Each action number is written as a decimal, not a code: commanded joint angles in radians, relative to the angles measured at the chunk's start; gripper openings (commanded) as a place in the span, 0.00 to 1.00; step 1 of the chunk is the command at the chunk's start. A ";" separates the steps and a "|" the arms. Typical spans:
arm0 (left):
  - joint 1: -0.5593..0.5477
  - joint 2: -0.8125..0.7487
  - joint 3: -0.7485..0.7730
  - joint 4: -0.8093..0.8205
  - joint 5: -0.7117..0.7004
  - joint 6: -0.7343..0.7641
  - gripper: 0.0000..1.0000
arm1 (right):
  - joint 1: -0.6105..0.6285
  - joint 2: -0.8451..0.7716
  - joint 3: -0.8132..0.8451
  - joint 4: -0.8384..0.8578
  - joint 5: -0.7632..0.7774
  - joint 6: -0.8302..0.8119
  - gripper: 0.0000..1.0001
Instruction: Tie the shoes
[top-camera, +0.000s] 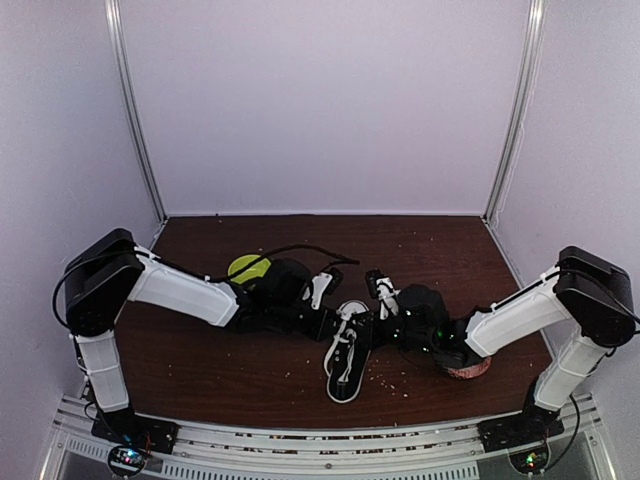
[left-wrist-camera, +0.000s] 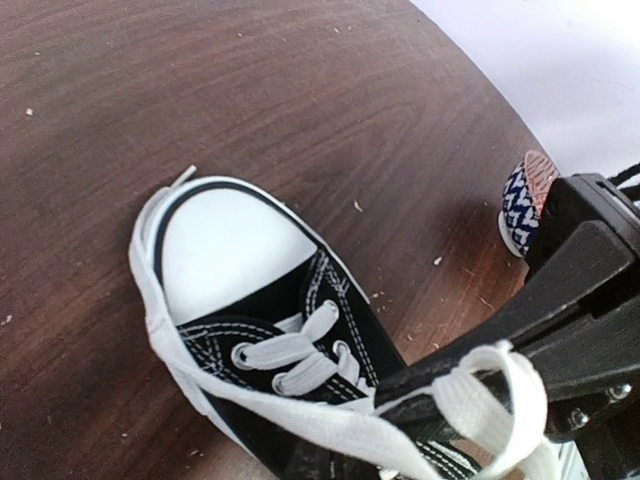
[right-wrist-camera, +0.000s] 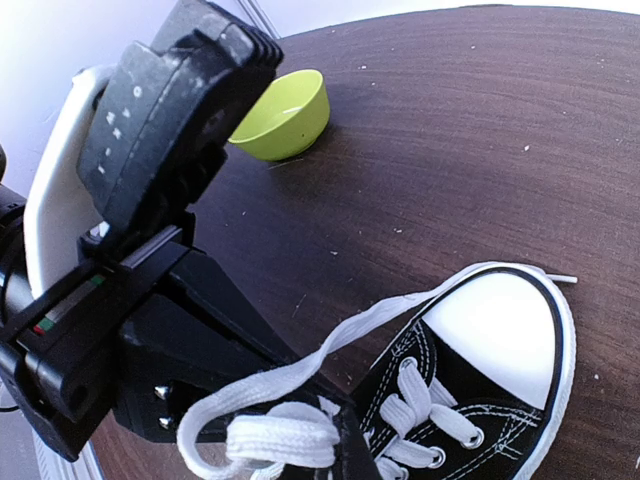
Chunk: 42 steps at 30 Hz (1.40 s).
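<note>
The black sneaker (top-camera: 343, 378) with a white sole and white toe cap lies at the table's middle front. It also shows in the left wrist view (left-wrist-camera: 225, 250) and the right wrist view (right-wrist-camera: 500, 330). My left gripper (top-camera: 338, 325) and right gripper (top-camera: 365, 325) meet over its laced top. A long white lace (left-wrist-camera: 300, 415) runs from beside the toe cap to a loop (left-wrist-camera: 495, 395) round a black finger. In the right wrist view the lace (right-wrist-camera: 330, 345) loops and bunches (right-wrist-camera: 280, 440) at the fingers. Both grippers look shut on the lace, fingertips mostly hidden.
A lime green bowl (top-camera: 249, 268) stands behind the left arm and also shows in the right wrist view (right-wrist-camera: 285, 115). A round blue-and-white patterned object (top-camera: 468, 368) lies under the right arm, also in the left wrist view (left-wrist-camera: 525, 200). Crumbs dot the brown table (top-camera: 250, 380).
</note>
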<state>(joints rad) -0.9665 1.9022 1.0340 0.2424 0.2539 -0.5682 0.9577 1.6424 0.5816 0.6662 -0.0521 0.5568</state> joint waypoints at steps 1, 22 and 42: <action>0.005 -0.060 -0.022 -0.019 -0.124 0.016 0.01 | -0.004 -0.028 -0.015 0.035 -0.001 -0.003 0.00; 0.005 -0.035 0.026 -0.244 -0.425 -0.008 0.04 | -0.005 -0.026 -0.028 0.049 -0.004 0.002 0.00; 0.005 -0.182 -0.121 -0.168 -0.531 0.065 0.31 | -0.005 -0.033 -0.035 0.057 -0.005 0.007 0.00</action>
<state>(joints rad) -0.9611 1.7912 0.9882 -0.0677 -0.3248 -0.5579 0.9577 1.6390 0.5507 0.6926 -0.0662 0.5571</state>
